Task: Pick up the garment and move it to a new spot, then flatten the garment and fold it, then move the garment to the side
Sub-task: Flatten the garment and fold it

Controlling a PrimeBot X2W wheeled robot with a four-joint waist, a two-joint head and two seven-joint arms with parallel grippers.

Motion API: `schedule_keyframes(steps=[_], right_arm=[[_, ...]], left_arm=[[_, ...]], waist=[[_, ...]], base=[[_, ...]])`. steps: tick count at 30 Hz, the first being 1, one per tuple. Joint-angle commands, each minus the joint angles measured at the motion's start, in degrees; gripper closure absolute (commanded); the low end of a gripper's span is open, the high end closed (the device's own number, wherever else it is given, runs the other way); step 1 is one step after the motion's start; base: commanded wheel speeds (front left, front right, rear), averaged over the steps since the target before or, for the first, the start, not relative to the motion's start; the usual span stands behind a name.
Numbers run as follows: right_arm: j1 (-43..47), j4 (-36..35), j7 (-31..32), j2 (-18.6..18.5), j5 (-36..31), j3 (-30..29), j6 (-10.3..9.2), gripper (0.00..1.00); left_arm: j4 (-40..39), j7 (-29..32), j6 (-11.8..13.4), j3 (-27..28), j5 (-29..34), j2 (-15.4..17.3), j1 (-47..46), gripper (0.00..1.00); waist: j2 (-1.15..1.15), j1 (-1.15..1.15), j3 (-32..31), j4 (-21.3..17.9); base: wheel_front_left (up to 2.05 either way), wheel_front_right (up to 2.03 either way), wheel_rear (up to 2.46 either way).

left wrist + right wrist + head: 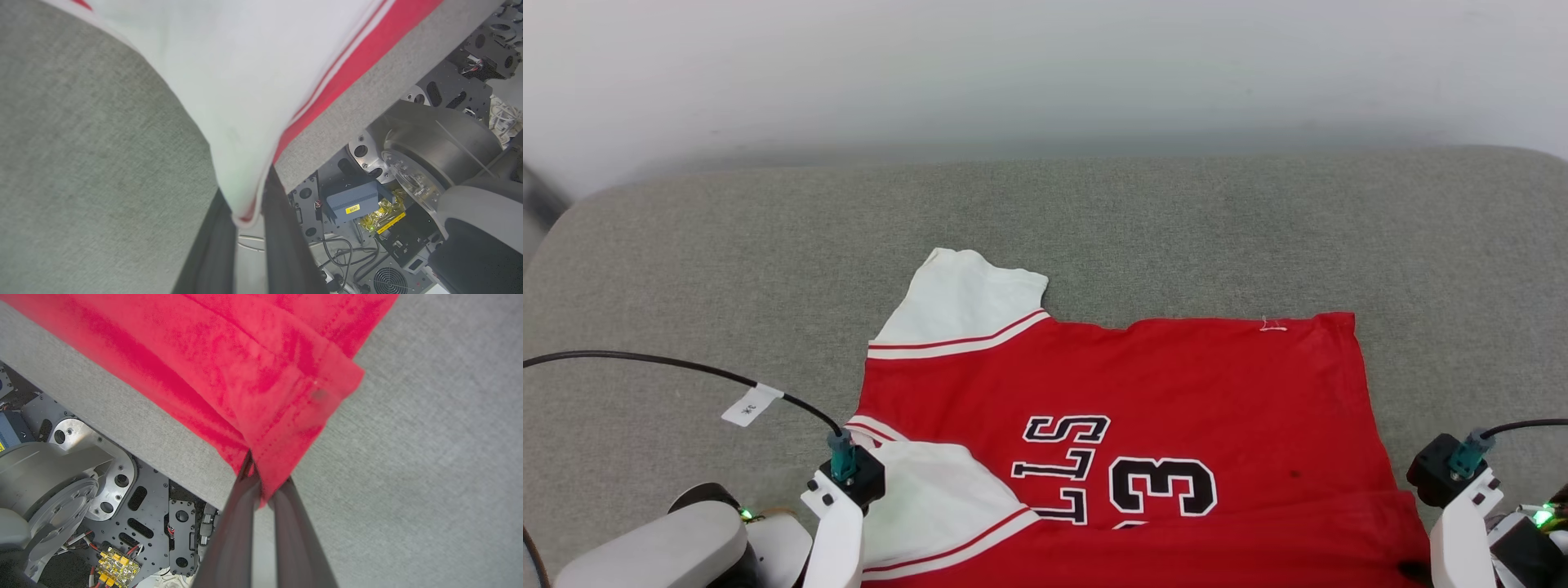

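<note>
Two thin pinches: the left gripper (245, 206) is clenched on the sleeve (229, 102) tip, the right gripper (261, 486) on a hem (294, 428) corner. Uneven pulling could, I judge, slip either bite or bunch the shirt (1176, 384). The shirt lies printed side up on the cushion (1094, 220), its near edge held in both jaws short of the cushion's front edge.

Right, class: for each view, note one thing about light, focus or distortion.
Head view: soft, even light, the garment sharp. Left wrist view: white sleeve at the left pincer blurred. Right wrist view: hem stitching at the right pincer sharp.
</note>
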Motion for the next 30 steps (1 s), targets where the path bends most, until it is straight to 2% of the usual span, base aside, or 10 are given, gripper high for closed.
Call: schedule_keyframes(steps=[1, 2, 8, 13, 17, 21, 25, 30], right_arm=[[0.4, 0.5, -0.4, 0.3, -0.5, -0.6, -0.07, 0.56], [0.7, 1.0, -0.8, 0.8, -0.9, -0.9, -0.06, 0.0], [1.9, 1.2, -4.9, 1.9, -3.4, -3.7, -0.05, 0.0], [3.5, 0.9, -14.8, 3.3, -8.9, -11.3, -0.05, 0.0], [5.5, 2.1, -25.5, 8.2, -14.7, -22.0, -0.05, 0.0], [8.2, 1.1, -32.9, 14.9, -22.2, -32.4, -0.05, 0.0], [11.3, -3.0, -38.6, 23.0, -29.1, -42.0, -0.05, 0.0], [14.8, -10.4, -43.3, 32.3, -33.6, -48.2, -0.05, 0.0]], left_arm=[[0.5, -0.4, 0.3, 0.2, 0.5, -0.2, 0.8, 0.83], [0.7, -1.2, 0.3, 0.2, 1.1, -0.5, 0.7, 0.0], [0.9, -3.2, 0.2, 0.7, 1.8, 0.4, 0.3, 0.0], [-0.9, -8.0, 1.2, 3.8, 3.0, 3.0, -2.0, 0.0], [0.0, -14.5, 3.6, 6.8, 7.3, 3.7, -4.6, 0.0], [2.7, -19.1, 5.3, 9.2, 10.0, 2.5, -7.6, 0.0], [6.4, -18.4, 5.4, 10.2, 11.9, 0.6, -12.5, 0.0], [10.6, -15.9, 4.9, 12.0, 11.8, -3.0, -19.6, 0.0]], waist=[[0.0, 0.0, 0.0, 0.0], [0.0, 0.0, -0.1, 0.1], [0.0, 0.0, -2.4, 0.7], [0.0, 0.0, -3.7, 0.8], [0.0, 0.0, -3.4, 0.3], [0.0, 0.0, -1.9, -0.6], [0.0, 0.0, 0.4, -1.5], [0.0, 0.0, 4.4, -3.1]], base=[[0.0, 0.0, 0.0], [0.0, 0.0, 0.0], [0.0, 0.0, 0.0], [0.0, 0.0, 0.0], [0.0, 0.0, 0.0], [0.0, 0.0, 0.0], [0.0, 0.0, 0.0], [0.0, 0.0, 0.0]])
